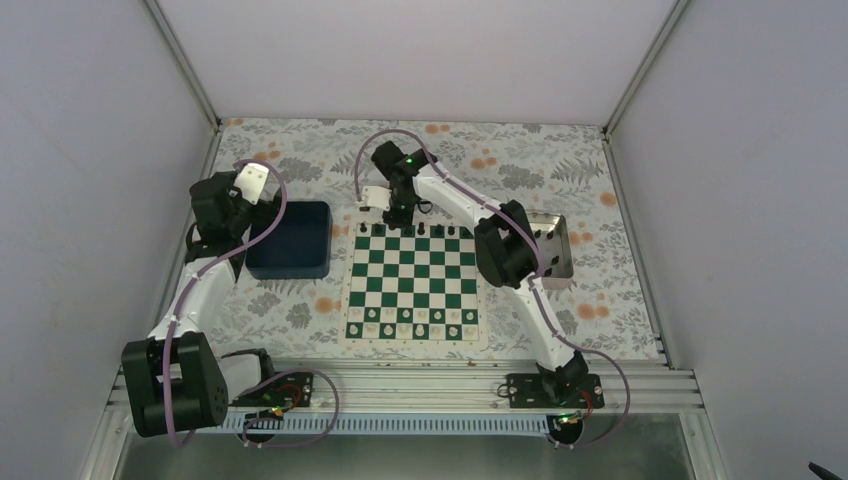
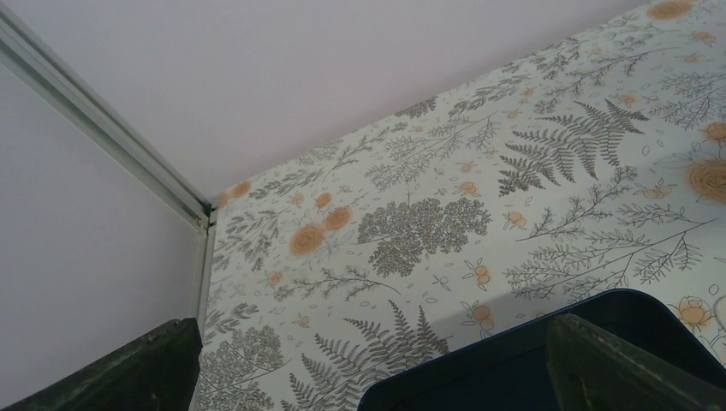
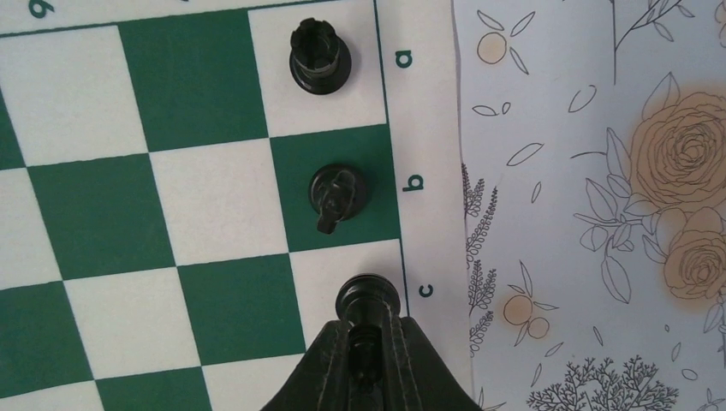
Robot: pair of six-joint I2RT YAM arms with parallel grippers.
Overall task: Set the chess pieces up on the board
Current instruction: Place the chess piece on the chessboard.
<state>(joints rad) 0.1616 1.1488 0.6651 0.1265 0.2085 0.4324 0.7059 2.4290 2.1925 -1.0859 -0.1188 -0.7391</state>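
Floral counter [image 1: 620, 180], board [image 1: 412, 285] mid-counter: right gripper [image 3: 366, 330] pinched on black piece [image 3: 368, 295] at back rank nearest counter's far edge, probably seating it upright; left gripper [image 2: 377, 360] fully open, empty, parked aside.

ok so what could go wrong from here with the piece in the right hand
1. The right hand is shut on a black piece near the outer edge of the c square on the board. Released there, it may land off-centre, on the line.
2. The knight stands on the next square, so the opening hand or a sideways retreat could clip it.
3. I cannot tell whether the piece's base touches the board. If dropped, it might topple.
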